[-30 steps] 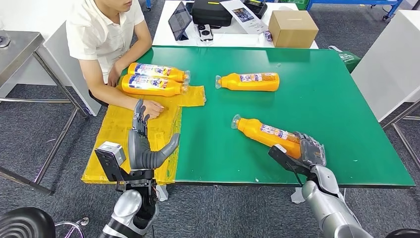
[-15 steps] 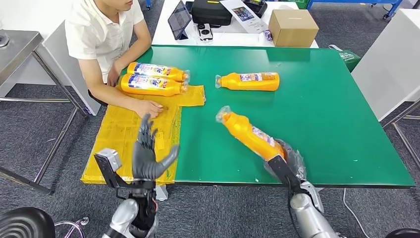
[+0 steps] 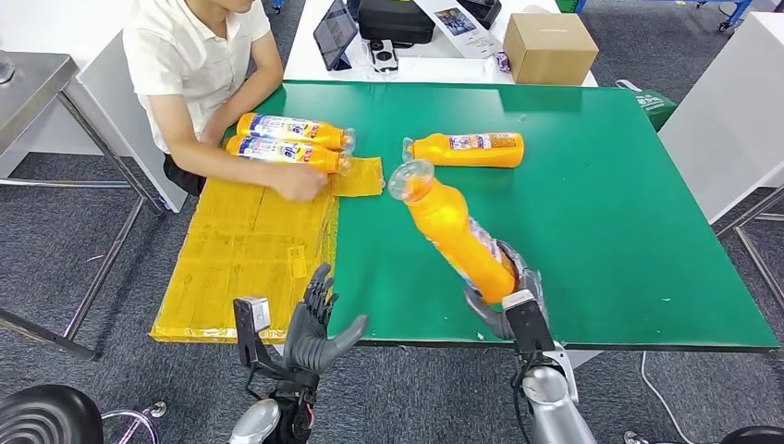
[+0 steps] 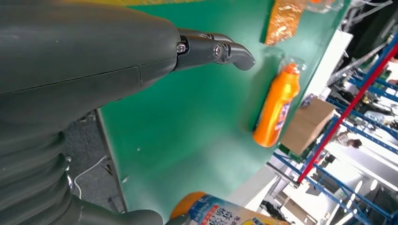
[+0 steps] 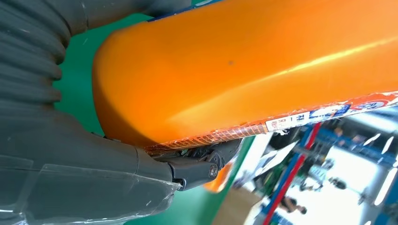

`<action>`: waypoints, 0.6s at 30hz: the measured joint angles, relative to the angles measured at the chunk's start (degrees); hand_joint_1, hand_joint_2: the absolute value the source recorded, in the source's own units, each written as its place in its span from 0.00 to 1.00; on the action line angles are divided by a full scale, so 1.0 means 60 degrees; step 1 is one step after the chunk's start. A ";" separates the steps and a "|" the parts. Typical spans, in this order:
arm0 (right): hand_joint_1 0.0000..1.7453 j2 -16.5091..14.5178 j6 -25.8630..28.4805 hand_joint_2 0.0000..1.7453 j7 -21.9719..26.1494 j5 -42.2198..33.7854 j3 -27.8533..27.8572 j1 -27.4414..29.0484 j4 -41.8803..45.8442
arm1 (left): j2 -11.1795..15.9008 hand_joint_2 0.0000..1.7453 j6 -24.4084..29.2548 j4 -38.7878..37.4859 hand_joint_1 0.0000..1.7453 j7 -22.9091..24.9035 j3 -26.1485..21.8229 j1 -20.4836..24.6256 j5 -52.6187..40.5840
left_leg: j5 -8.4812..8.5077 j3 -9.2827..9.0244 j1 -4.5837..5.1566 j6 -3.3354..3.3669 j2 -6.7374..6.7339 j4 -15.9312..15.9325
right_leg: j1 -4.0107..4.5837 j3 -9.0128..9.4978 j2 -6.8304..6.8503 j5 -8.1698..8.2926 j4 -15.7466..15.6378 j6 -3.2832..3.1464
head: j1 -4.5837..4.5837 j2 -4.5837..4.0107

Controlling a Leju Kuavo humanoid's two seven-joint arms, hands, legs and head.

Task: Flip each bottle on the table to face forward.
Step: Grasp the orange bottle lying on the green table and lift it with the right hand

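Bottle in hand (image 3: 453,236): orange, gripped by its base end in the right robot hand (image 3: 504,301) and raised off the green counter (image 3: 601,213) at the near edge. Long axis runs up and away from the hand, tilted toward the robot's left, capped neck (image 3: 410,178) highest and farthest. Right wrist view shows the fingers (image 5: 202,168) wrapped under the orange body (image 5: 253,70), label edge against them. Left robot hand (image 3: 319,324) hangs off the near counter edge, fingers spread, holding nothing, and is well apart from the bottle. Judgement: the turn belongs mostly to the right hand, a roll about that long axis before laying it down. Second bottle (image 3: 467,149) lies on its side farther back, neck toward the left; two more bottles (image 3: 287,141) lie by a person's hand (image 3: 300,182).
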State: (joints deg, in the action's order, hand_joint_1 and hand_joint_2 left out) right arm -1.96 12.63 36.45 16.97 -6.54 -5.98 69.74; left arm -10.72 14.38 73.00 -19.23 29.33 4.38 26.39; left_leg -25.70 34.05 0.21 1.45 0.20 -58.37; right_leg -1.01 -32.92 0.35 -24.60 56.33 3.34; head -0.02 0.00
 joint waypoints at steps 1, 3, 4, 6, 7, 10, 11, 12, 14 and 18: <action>1.00 -0.0041 -0.0036 1.00 -0.0009 0.0024 -0.0152 0.0000 0.0062 | -0.0002 1.00 0.0023 -0.0043 0.00 -0.0015 0.0025 0.0096 0.0009 | 0.0000 0.0000 0.0000 0.0000 -0.0001 0.0000 | 0.0000 0.0000 -0.0001 0.0000 0.0001 0.0000 | 0.0000 0.0000; 1.00 -0.0125 -0.0083 1.00 -0.0052 0.0105 -0.0501 -0.0006 0.0134 | -0.0007 1.00 0.0105 -0.0108 0.00 -0.0069 0.0060 0.0290 0.0034 | 0.0001 0.0000 -0.0001 0.0000 -0.0001 0.0000 | 0.0000 0.0001 -0.0001 0.0000 0.0001 0.0000 | -0.0001 0.0000; 1.00 -0.0155 -0.0099 1.00 -0.0080 0.0156 -0.0685 -0.0012 0.0146 | -0.0013 1.00 0.0147 -0.0129 0.00 -0.0102 0.0072 0.0376 0.0050 | 0.0002 0.0000 -0.0001 0.0001 0.0001 0.0000 | 0.0000 0.0001 0.0000 0.0000 0.0001 0.0000 | -0.0001 0.0000; 1.00 -0.0203 -0.0110 1.00 -0.0119 0.0229 -0.1027 -0.0024 0.0151 | -0.0028 1.00 0.0196 -0.0149 0.00 -0.0145 0.0086 0.0512 0.0075 | 0.0002 0.0001 0.0000 0.0001 0.0003 0.0000 | -0.0001 0.0002 0.0002 0.0000 0.0001 0.0000 | 0.0000 0.0000; 1.00 -0.0223 -0.0106 1.00 -0.0130 0.0244 -0.1150 -0.0029 0.0151 | -0.0035 1.00 0.0200 -0.0153 0.00 -0.0151 0.0088 0.0559 0.0080 | 0.0002 0.0001 0.0000 0.0001 0.0003 0.0000 | -0.0001 0.0002 0.0002 0.0000 0.0001 0.0000 | 0.0000 0.0000; 1.00 -0.0253 -0.0080 1.00 -0.0147 0.0244 -0.1379 -0.0036 0.0151 | -0.0043 1.00 0.0212 -0.0167 0.00 -0.0160 0.0099 0.0645 0.0086 | 0.0002 0.0003 0.0002 0.0001 0.0002 0.0000 | -0.0002 0.0001 0.0002 0.0000 0.0001 0.0000 | 0.0000 0.0000; 1.00 -0.0254 -0.0078 1.00 -0.0151 0.0241 -0.1437 -0.0039 0.0151 | -0.0044 1.00 0.0217 -0.0169 0.00 -0.0181 0.0102 0.0657 0.0089 | 0.0002 0.0004 0.0003 0.0001 0.0002 0.0000 | -0.0003 0.0000 0.0002 0.0000 0.0001 0.0000 | 0.0000 0.0000; 1.00 -0.0255 -0.0094 1.00 -0.0158 0.0239 -0.1492 -0.0046 0.0148 | -0.0047 1.00 0.0219 -0.0170 0.00 -0.0216 0.0105 0.0665 0.0097 | 0.0002 0.0006 0.0003 0.0001 0.0002 0.0000 | -0.0003 -0.0001 0.0002 0.0000 0.0001 0.0000 | 0.0000 0.0000; 1.00 -0.0260 -0.0206 1.00 -0.0179 0.0238 -0.1652 -0.0086 0.0100 | -0.0073 1.00 0.0198 -0.0163 0.00 -0.0316 0.0112 0.0702 0.0148 | 0.0002 0.0008 0.0003 0.0001 0.0002 0.0000 | -0.0003 -0.0002 0.0001 0.0000 0.0000 0.0000 | 0.0000 0.0000; 1.00 -0.0355 -0.0361 1.00 -0.0189 0.0236 -0.2116 -0.0265 -0.0342 | -0.0132 1.00 -0.0156 0.0002 0.00 -0.0257 0.0210 0.0801 0.0474 | 0.0002 0.0008 0.0002 0.0001 0.0003 0.0000 | -0.0002 -0.0003 0.0002 0.0000 0.0000 0.0000 | -0.0001 0.0000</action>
State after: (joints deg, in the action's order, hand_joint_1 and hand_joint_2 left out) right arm -4.09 10.46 35.31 18.38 -19.24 -7.57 67.68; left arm -11.51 13.44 73.01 -20.77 30.59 9.19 29.24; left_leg -25.68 34.11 0.23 1.46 0.22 -58.37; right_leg -1.02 -32.94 0.36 -24.60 56.33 3.34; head -0.03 0.00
